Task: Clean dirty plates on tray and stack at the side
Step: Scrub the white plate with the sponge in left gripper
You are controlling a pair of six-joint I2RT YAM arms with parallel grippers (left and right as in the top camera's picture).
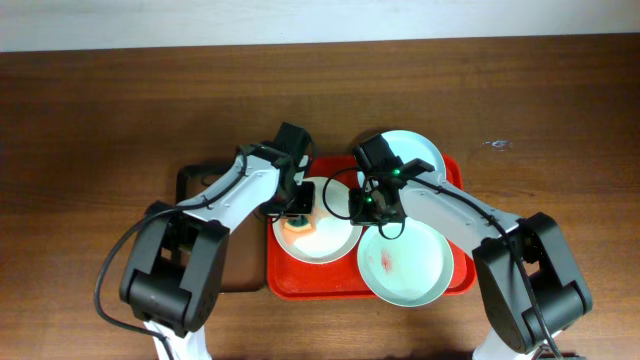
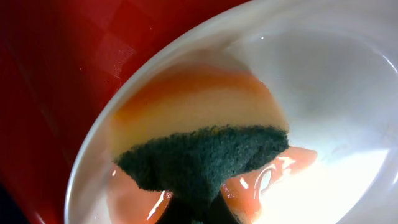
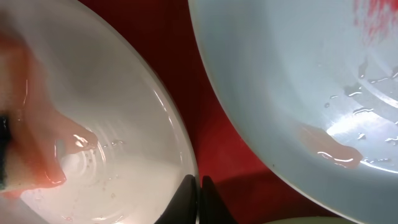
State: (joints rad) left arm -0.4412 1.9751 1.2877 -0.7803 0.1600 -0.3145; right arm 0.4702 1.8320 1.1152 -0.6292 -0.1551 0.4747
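The red tray (image 1: 300,280) holds all three plates. The white plate (image 1: 330,240) lies centre-left. The pale green plate (image 1: 410,270), with a red smear, lies front right. The pale blue plate (image 1: 415,152) lies at the back. My left gripper (image 1: 297,212) is shut on an orange sponge with a green scouring face (image 2: 205,158) and presses it onto the white plate (image 2: 342,93); its fingertips are hidden behind the sponge. My right gripper (image 3: 199,193) is shut on the white plate's rim (image 3: 186,155), next to the pale blue plate (image 3: 298,81).
A narrow black tray (image 1: 190,178) lies left of the red tray, partly under my left arm. Brown table surface surrounds both trays. Wet streaks show on the white plate and the pale blue plate.
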